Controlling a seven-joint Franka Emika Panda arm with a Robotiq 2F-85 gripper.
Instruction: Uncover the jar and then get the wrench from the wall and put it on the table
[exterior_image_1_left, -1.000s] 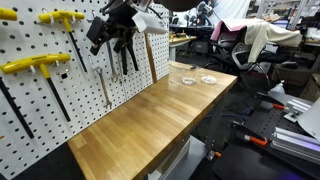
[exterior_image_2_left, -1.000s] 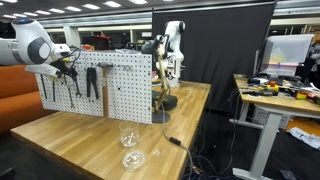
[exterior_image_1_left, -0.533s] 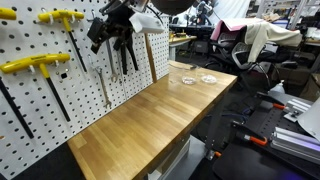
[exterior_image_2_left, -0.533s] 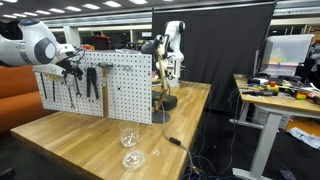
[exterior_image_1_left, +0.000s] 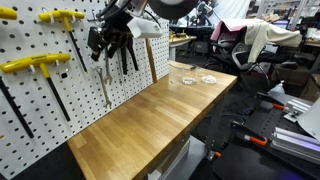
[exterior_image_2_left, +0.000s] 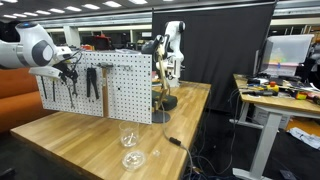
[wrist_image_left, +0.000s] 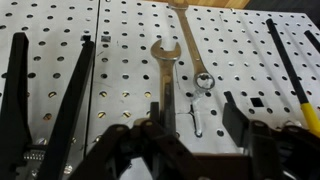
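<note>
Working step 2 now: the jar (exterior_image_2_left: 128, 137) sits uncovered on the table (exterior_image_2_left: 80, 135), lid (exterior_image_2_left: 134, 158) beside it. My gripper (wrist_image_left: 195, 118) faces the wall (wrist_image_left: 110, 60), jaws partly open with the wrench (wrist_image_left: 200, 100) hanging between them (the longer wrench (wrist_image_left: 165, 75) is just beside 1 finger (wrist_image_left: 153, 116)), nothing held yet. Next, I judge, close on the shank only, then lift it clear of the wall.

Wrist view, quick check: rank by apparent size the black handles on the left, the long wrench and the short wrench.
1. black handles, longest and thickest
2. long wrench
3. short wrench
The black handles' and short wrench's lower ends are hidden at the bottom of the picture, the long wrench's upper end at the top, so full lengths are unsure.
</note>
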